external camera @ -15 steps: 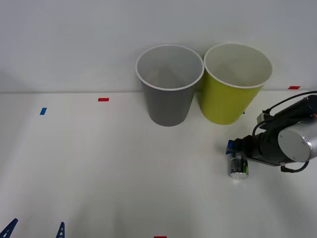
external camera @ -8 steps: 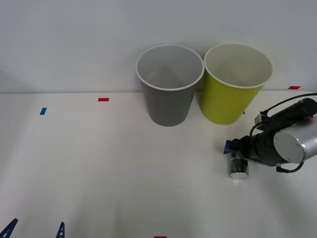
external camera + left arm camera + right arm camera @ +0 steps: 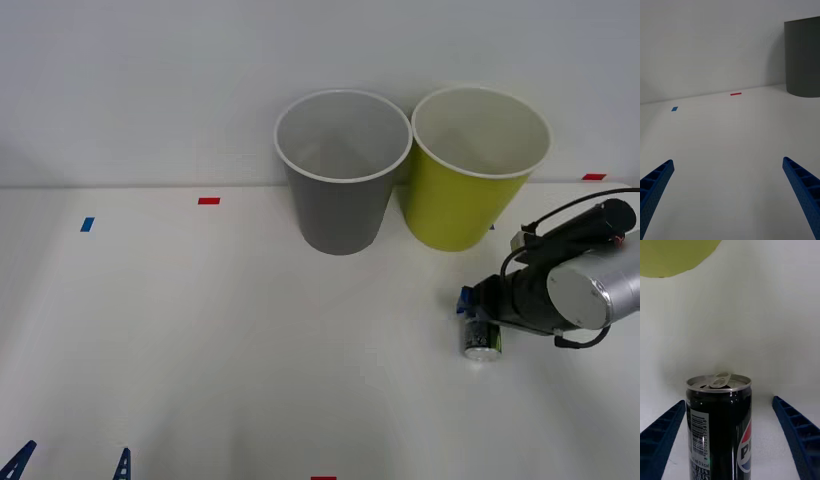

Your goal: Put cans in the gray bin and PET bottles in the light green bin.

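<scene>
A small black can [image 3: 481, 338] with a silver top lies on its side on the white table, in front of the light green bin [image 3: 465, 195]. My right gripper [image 3: 475, 315] is level with the can and open. In the right wrist view the can [image 3: 718, 427] lies between the two blue fingers [image 3: 797, 431], with a gap on each side. The gray bin [image 3: 342, 180] stands just left of the green one, and both look empty inside. My left gripper [image 3: 75, 452] waits open at the near left edge. PET bottles are out of view.
Both bins stand against the white back wall. Small red tape marks [image 3: 208, 201] and a blue one [image 3: 87, 224] lie on the table. The left wrist view looks across bare table toward the gray bin [image 3: 803, 56].
The right arm has shifted slightly at the can. The can has stayed where it was, and the left arm has not moved.
</scene>
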Robot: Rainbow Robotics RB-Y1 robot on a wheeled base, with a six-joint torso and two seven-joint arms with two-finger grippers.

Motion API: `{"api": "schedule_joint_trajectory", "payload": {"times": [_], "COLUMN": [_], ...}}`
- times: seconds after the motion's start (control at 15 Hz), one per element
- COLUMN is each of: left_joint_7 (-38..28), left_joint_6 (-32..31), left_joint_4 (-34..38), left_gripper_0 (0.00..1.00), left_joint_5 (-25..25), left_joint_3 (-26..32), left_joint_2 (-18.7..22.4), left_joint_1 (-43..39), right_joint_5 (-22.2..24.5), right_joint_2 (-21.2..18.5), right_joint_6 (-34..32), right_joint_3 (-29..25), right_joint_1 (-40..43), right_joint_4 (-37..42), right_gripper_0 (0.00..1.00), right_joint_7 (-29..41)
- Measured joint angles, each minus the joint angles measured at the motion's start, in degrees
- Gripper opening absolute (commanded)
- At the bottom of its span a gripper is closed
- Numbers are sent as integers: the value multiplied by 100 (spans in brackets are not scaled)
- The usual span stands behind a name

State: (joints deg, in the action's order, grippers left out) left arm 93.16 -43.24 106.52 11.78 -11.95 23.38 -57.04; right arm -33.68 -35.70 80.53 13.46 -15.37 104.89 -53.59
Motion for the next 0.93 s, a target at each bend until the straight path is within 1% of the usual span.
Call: {"api": "schedule_joint_trajectory", "payload": {"times": [0.13,0.67,0.8,0.93], "left_joint_7": [0,0,0,0], "left_joint_6": [0,0,0,0], "left_joint_4": [0,0,0,0], "left_gripper_0": [100,100,100,100], "left_joint_5": [0,0,0,0], "left_joint_3": [0,0,0,0], "left_joint_2": [0,0,0,0], "left_joint_1": [0,0,0,0], "right_joint_5": [131,137,187,174], "right_joint_2": [-3,2,2,-1], "right_joint_6": [-62,-68,126,363], "right_joint_3": [77,111,59,-106], "right_joint_1": [-8,9,40,176], "right_joint_4": [2,103,331,750], "right_gripper_0": [0,0,0,0], "right_joint_7": [15,-21,-33,-93]}}
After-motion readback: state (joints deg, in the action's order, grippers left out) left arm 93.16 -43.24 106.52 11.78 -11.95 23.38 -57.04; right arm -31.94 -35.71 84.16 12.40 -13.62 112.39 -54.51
